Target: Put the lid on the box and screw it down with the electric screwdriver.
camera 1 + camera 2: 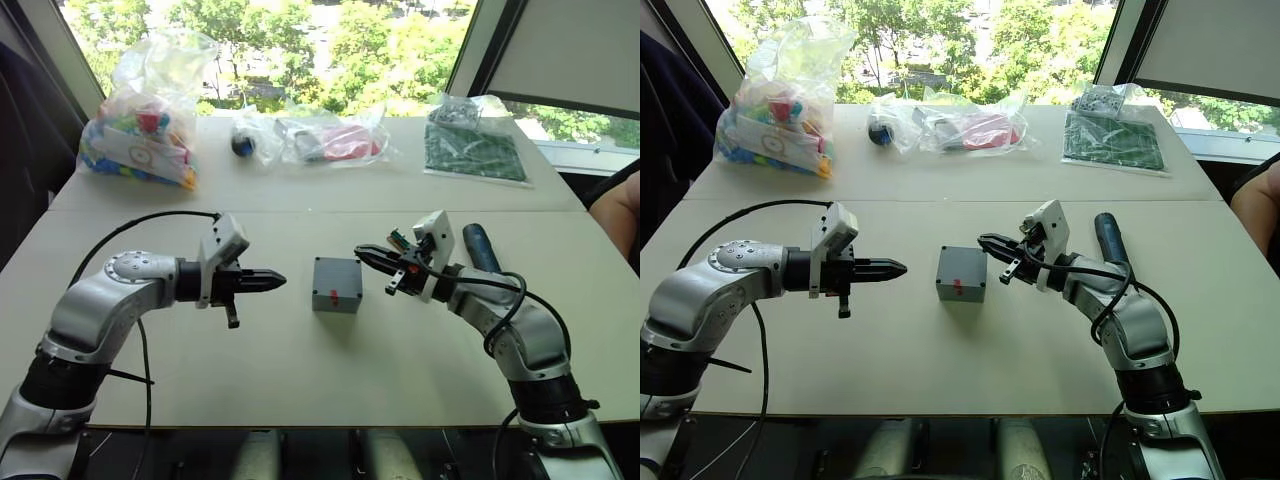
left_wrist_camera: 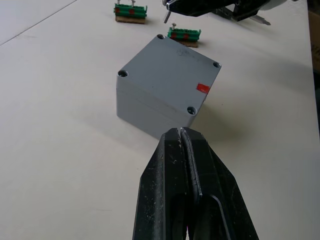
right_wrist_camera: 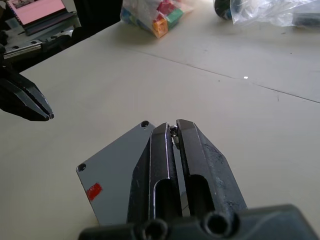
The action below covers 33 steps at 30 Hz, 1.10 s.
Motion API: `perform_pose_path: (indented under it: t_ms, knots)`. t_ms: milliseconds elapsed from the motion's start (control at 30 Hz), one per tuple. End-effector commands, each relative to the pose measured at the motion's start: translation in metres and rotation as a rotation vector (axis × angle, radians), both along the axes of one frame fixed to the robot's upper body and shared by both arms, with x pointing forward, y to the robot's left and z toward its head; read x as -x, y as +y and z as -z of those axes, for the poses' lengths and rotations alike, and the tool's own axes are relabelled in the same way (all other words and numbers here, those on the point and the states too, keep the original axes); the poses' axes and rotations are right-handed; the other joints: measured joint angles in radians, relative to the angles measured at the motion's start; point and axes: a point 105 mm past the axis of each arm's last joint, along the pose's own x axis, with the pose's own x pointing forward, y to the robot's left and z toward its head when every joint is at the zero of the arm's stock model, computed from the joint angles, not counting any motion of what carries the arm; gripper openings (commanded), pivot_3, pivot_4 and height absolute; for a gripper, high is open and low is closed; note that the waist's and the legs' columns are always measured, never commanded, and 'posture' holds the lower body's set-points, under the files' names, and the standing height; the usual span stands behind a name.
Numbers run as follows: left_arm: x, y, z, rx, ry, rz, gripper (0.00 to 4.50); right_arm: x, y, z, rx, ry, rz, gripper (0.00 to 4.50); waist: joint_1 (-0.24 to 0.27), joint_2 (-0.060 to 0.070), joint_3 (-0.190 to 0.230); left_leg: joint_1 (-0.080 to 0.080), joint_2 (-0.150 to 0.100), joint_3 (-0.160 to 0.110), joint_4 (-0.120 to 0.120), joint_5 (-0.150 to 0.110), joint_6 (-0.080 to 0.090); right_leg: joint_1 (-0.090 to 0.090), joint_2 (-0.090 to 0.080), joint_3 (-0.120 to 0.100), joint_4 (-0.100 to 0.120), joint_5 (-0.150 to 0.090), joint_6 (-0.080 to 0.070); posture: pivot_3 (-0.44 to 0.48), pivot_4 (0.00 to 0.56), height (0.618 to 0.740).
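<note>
On the pale beige desk (image 1: 300, 380), the left tool (image 1: 275, 281) hovers with its two black fingers pressed together, nothing between them, the tip aimed toward the small grey plastic square box (image 1: 336, 285), which sits just ahead of that tip with a clear gap of bare desk between. The flat grey plastic lid (image 2: 172, 67) already lies on top of the box, its corner screw holes showing in the left wrist view, and a small red mark shows on it near one corner and on the box's near side in the head views. Just beyond the box, on its other side, the right tool (image 1: 362, 253) hovers with its black fingers closed on a small metal screw (image 3: 173, 131) pinched at the tips, right above the lid's far edge and close to a corner hole. Past the right tool, two small green connector blocks (image 2: 184, 34) lie on the desk, partly behind it. Behind the right arm, further from the box, the dark blue-black cylindrical electric screwdriver (image 1: 481, 248) lies flat on the desk, untouched and well apart from both tools. Far beyond both tools, along the back of the desk, lie a clear plastic bag of colourful toys (image 1: 150, 125), further clear bags with red and dark items (image 1: 320, 138), and a bag of green parts (image 1: 475, 150).
</note>
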Motion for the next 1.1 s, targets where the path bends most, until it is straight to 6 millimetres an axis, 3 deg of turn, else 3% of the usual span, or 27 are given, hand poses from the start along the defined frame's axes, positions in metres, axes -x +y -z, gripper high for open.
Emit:
perform_pose_path:
  t_ms: [33, 300, 600, 1100]
  knots:
    - [0.003, -0.002, -0.01, 0.013, -0.049, 0.007, 0.0, 0.0, 0.002, -0.008, -0.017, -0.046, 0.002, 0.1, -0.001, 0.0, 0.0, 0.0, 0.0, 0.0, 0.0, 0.0, 0.0, 0.0, 0.001, 0.0, 0.0, 0.0, 0.0, 0.0, 0.15, 0.74]
    - [0.002, -0.007, -0.011, 0.018, -0.05, 0.024, 0.0, 0.001, -0.003, 0.013, 0.052, -0.024, 0.006, 0.1, -0.001, 0.0, 0.0, 0.001, 0.001, -0.001, 0.0, 0.0, 0.0, 0.0, 0.001, 0.0, 0.001, 0.0, 0.0, 0.0, 0.15, 0.74]
    - [0.002, -0.009, -0.009, 0.018, -0.05, 0.028, 0.0, -0.005, -0.004, 0.018, 0.062, -0.029, 0.028, 0.1, -0.003, 0.0, 0.0, 0.001, 0.001, -0.001, 0.0, 0.0, 0.0, 0.0, 0.001, 0.0, 0.001, 0.0, 0.0, 0.0, 0.15, 0.74]
    - [0.003, -0.009, -0.006, 0.023, -0.051, 0.009, 0.0, -0.008, 0.001, 0.004, 0.058, -0.052, -0.013, 0.1, -0.003, 0.0, 0.0, 0.001, 0.001, -0.001, 0.0, 0.0, 0.0, 0.0, 0.001, 0.0, 0.001, 0.001, 0.001, 0.0, 0.15, 0.74]
